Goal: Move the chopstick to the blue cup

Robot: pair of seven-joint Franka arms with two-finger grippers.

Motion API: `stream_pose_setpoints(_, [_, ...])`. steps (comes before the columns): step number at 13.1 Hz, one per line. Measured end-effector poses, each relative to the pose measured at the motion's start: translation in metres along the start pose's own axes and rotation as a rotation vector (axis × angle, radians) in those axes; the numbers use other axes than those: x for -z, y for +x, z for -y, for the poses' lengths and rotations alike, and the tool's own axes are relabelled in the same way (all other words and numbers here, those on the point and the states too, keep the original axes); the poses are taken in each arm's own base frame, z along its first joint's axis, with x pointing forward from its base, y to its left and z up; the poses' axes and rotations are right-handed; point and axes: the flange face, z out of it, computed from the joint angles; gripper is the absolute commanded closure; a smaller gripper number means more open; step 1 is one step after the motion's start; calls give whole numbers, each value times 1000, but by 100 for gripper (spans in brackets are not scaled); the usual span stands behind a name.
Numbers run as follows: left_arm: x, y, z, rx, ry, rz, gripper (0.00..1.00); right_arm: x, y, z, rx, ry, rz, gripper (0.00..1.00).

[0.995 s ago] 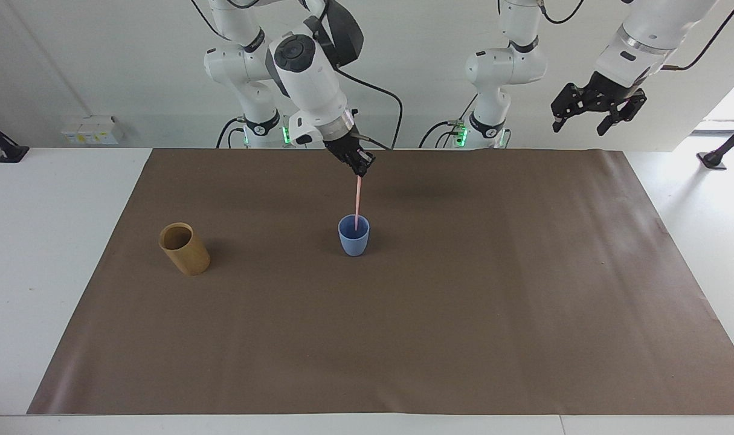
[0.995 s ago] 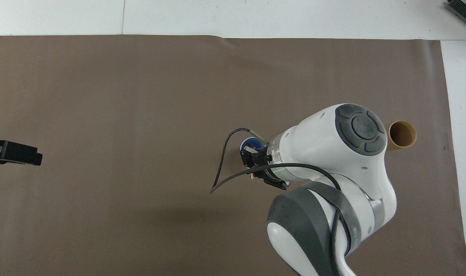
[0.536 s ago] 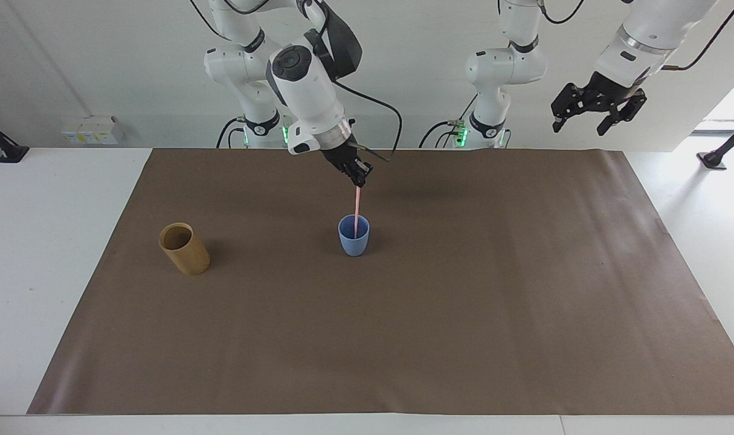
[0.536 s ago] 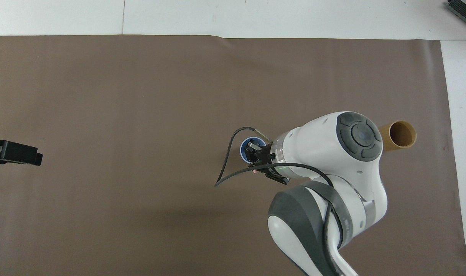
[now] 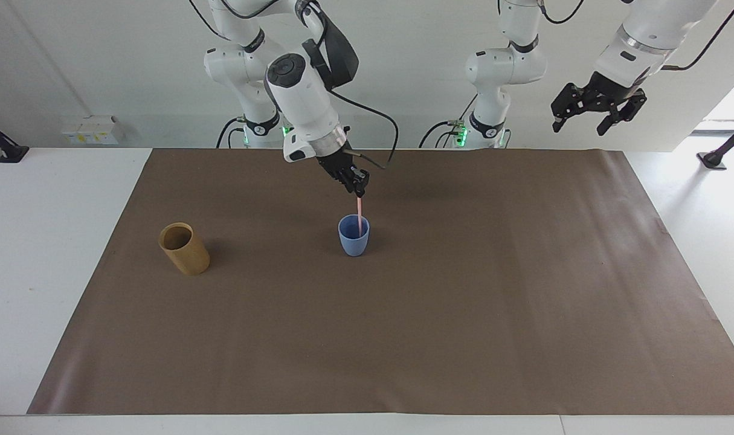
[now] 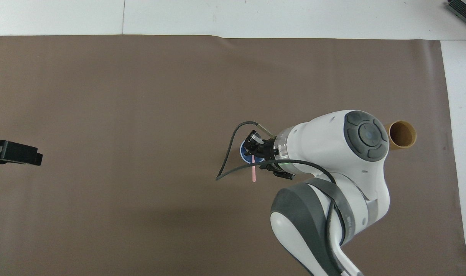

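Note:
The blue cup [image 5: 354,241] stands upright mid-mat; in the overhead view only a sliver of the blue cup [image 6: 243,151] shows beside the right arm's wrist. The pale pink chopstick [image 5: 359,212] stands with its lower end inside the cup. In the overhead view the chopstick [image 6: 253,170] shows free alongside the fingers. My right gripper [image 5: 359,188] hangs just over the stick's top end, open; from above, the right gripper [image 6: 260,150] covers the cup. My left gripper [image 5: 597,110] waits, open and with nothing in it, high over the left arm's end of the table.
A taller tan-brown cup [image 5: 184,249] stands on the brown mat [image 5: 463,314] toward the right arm's end, level with the blue cup. The right arm's black cable [image 6: 227,161] loops beside the cup. White table shows around the mat.
My right gripper has come down over the blue cup, sinking the chopstick deeper, and its fingers have parted from the stick. The left arm has not moved.

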Motion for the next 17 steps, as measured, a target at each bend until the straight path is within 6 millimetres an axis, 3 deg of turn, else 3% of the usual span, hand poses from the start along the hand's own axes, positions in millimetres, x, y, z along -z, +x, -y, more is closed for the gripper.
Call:
stream_pose_setpoints(2, [0, 0, 0, 0, 0, 0, 0, 5, 7, 4, 51, -23, -67, 3])
stream_pose_setpoints(5, [0, 0, 0, 0, 0, 0, 0, 23, 23, 7, 168, -56, -179, 0])
stream_pose_setpoints(10, [0, 0, 0, 0, 0, 0, 0, 72, 92, -20, 420, -66, -256, 0])
stream_pose_setpoints(15, [0, 0, 0, 0, 0, 0, 0, 100, 95, -26, 496, -71, -284, 0])
stream_pose_setpoints(17, [0, 0, 0, 0, 0, 0, 0, 113, 105, -36, 516, -83, -289, 0])
